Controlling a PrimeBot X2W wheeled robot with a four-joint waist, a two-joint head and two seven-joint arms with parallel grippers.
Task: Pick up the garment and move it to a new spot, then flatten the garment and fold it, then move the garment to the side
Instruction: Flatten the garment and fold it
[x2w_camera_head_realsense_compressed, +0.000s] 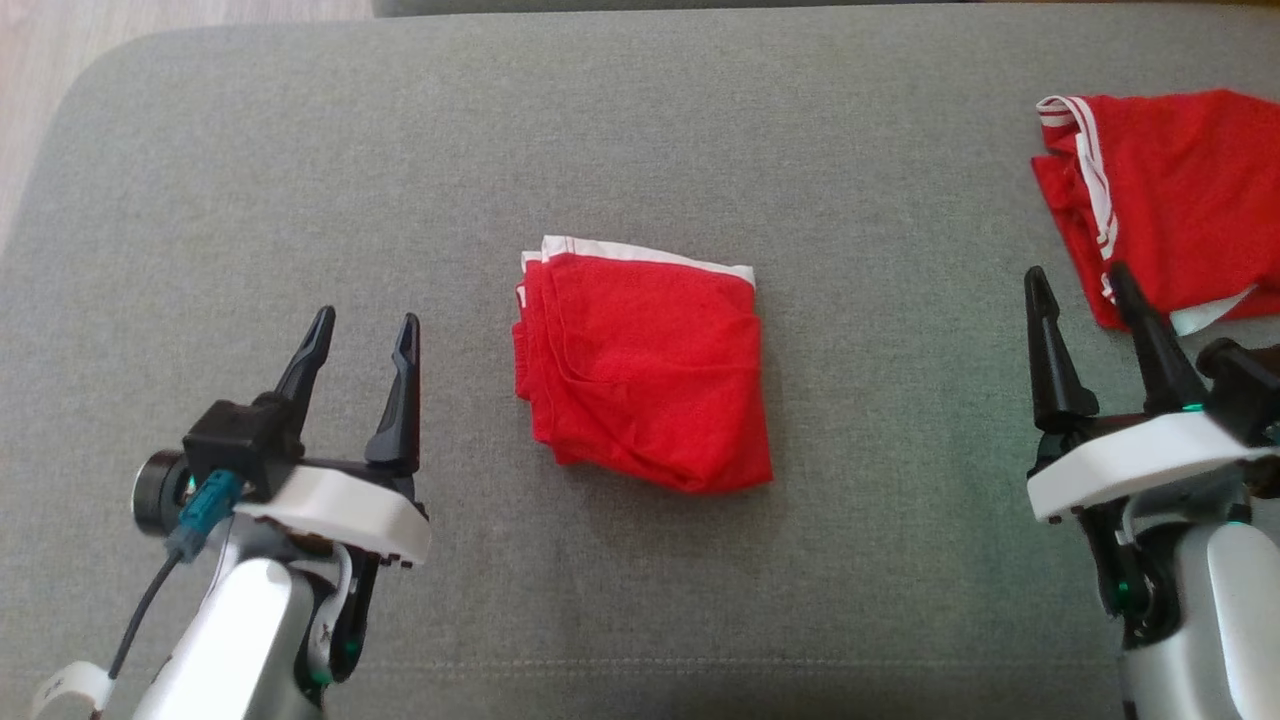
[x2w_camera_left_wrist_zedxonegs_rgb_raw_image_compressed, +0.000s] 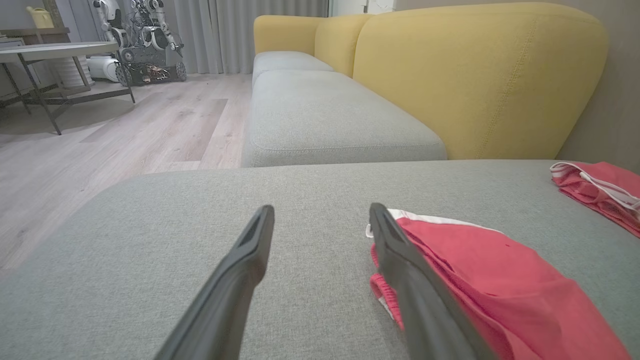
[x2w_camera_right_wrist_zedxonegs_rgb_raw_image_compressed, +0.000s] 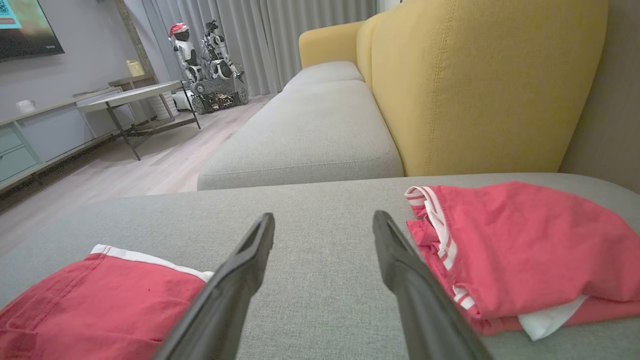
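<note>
While the folded red garment (x2w_camera_head_realsense_compressed: 640, 370) sits flat in the middle of the grey cushion (x2w_camera_head_realsense_compressed: 700, 120), white band on its far edge, both arms hang on either side of it, touching nothing. The left end effector (x2w_camera_head_realsense_compressed: 365, 320) is near its left edge with fingers spread apart and nothing between them, and the right end effector (x2w_camera_head_realsense_compressed: 1077, 275) is the same, apart and empty, well off to the right. That one's fingertips are just beside a second red piece (x2w_camera_head_realsense_compressed: 1165, 195) with white stripes, lying rumpled by the cushion's right edge.
</note>
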